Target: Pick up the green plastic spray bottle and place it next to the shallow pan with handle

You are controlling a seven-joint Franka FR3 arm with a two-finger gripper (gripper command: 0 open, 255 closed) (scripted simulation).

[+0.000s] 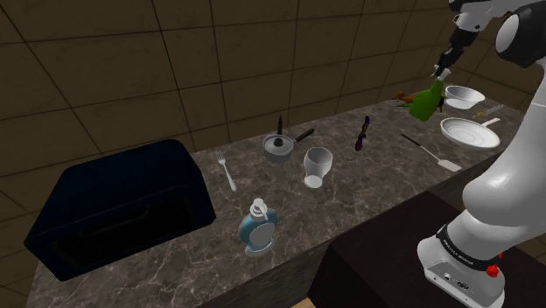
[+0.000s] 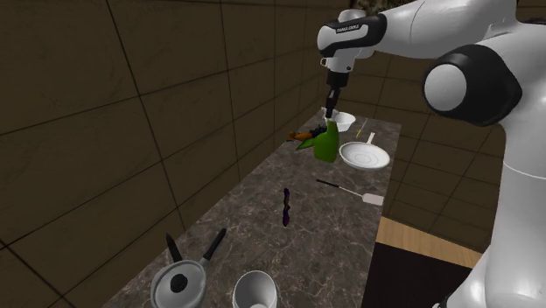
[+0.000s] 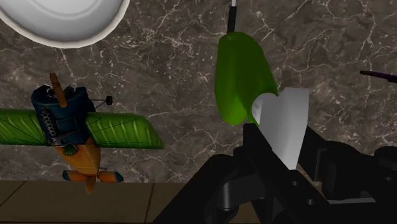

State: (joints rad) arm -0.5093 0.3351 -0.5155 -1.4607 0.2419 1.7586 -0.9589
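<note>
My gripper (image 1: 444, 68) is shut on the white spray head (image 3: 283, 124) of the green spray bottle (image 1: 426, 103), which hangs tilted above the far end of the marble counter (image 1: 367, 188). In the second exterior view the gripper (image 2: 332, 112) holds the bottle (image 2: 326, 141) just off the counter. The bottle's green body (image 3: 242, 76) extends away from the gripper (image 3: 280, 145). The shallow white pan with a handle (image 1: 470, 132) lies on the counter just beside and below the bottle, towards the counter's front edge (image 2: 364, 157).
A white bowl (image 1: 463, 96) and a toy plane with green wings (image 3: 70, 124) lie close to the bottle. Along the counter are a spatula (image 1: 430, 150), a purple utensil (image 1: 363, 133), a lidded saucepan (image 1: 280, 145), a glass (image 1: 318, 166), a fork (image 1: 227, 169), a blue dispenser (image 1: 256, 226) and a dark box-like appliance.
</note>
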